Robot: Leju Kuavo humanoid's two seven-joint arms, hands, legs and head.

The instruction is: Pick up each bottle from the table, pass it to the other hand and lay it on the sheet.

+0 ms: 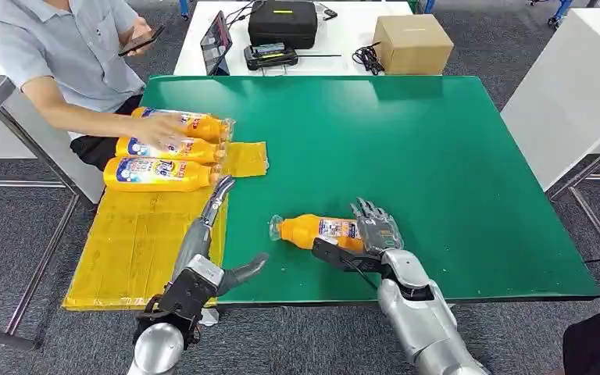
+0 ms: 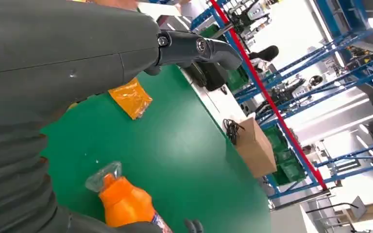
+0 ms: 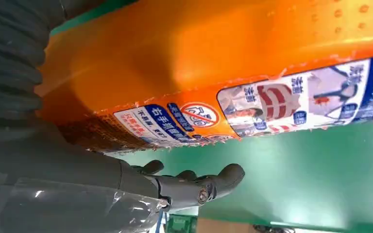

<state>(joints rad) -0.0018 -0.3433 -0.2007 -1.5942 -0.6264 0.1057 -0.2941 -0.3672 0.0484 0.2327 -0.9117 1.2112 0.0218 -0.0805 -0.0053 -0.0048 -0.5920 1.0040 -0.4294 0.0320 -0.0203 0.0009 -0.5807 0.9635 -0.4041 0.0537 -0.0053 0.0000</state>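
Head view, right hand: right hand [image 1: 371, 234] at near part of green table [image 1: 453, 172], fingers straight and open at base end of orange bottle [image 1: 318, 230], thumb on near side, fingers over far side.
Bottle: lies on its side near table's front edge, long axis running left-right across table, clear cap end pointing toward robot's left, base at open right hand. Label faces up.
Right wrist view: bottle [image 3: 233, 73] close against palm, label with blue and red print visible, fingers [image 3: 194, 187] stretched out beside it over green surface.
Left hand: left hand [image 1: 211, 250] hovers at table's left front edge, over border between green top and yellow sheet [image 1: 137, 242]. Fingers straight and spread from thumb, holding nothing. Apart from bottle, cap end points roughly at it.
Left wrist view: cap end of bottle [image 2: 121, 199] near hand, thumb [image 2: 194, 48] extended over table, not touching bottle.
Sheet: yellow, lies flat on table's left part, one corner lying on green top.
Laid bottles: three orange bottles [image 1: 164, 148] side by side at far end of sheet, long axes left-right, caps toward green top.
Person: seated beyond sheet, one hand [image 1: 156, 129] on laid bottles, other holds phone [image 1: 142, 41].
Far table: white table [image 1: 344, 35] behind with black case [image 1: 283, 22], tablet [image 1: 216, 41], cardboard box [image 1: 412, 43], cables.
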